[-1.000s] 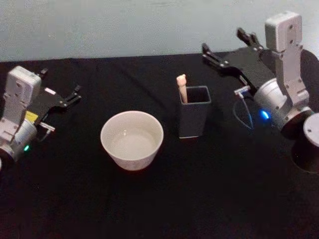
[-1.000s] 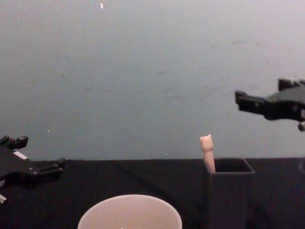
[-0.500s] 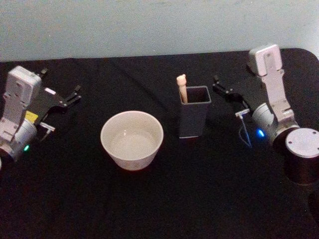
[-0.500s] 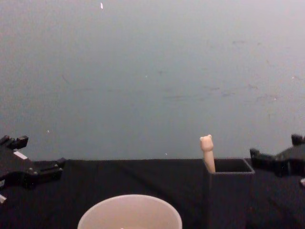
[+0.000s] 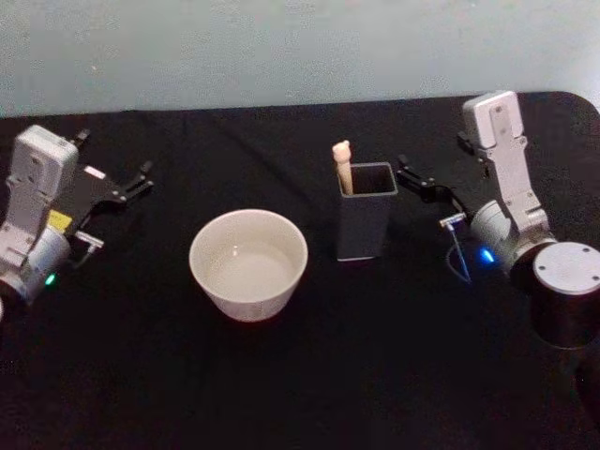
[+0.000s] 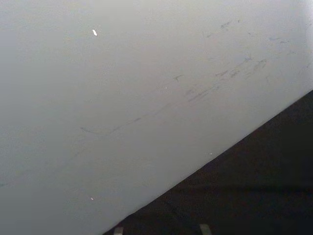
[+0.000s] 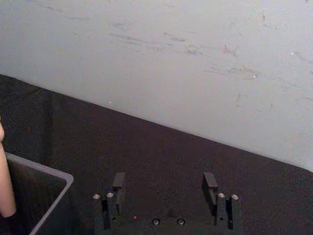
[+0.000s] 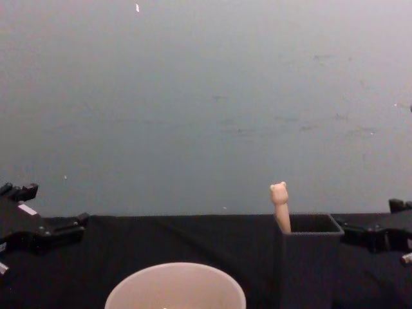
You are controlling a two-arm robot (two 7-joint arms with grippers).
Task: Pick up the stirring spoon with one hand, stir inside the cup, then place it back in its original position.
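Just right of the dark box holder (image 5: 365, 221), right gripper (image 5: 411, 178) fingers apart, holding nothing; stirring spoon (image 5: 342, 167) stands inside; left gripper (image 5: 139, 180) parked far left, empty, spread unclear.

No text, brand, number or sign could be read anywhere. The one candidate was a small yellow label (image 5: 59, 220) on the left arm's wrist housing, at about nine o'clock from the cup (image 5: 248, 263); whatever was printed on it was too small to make out. A small white patch (image 5: 95, 172) sat on the dark body behind the left tool (image 5: 142, 178), and it carried no characters that could be told. The holder (image 5: 365, 223), the spoon (image 5: 342, 166) and the black counter (image 5: 309, 375) bore no markings.
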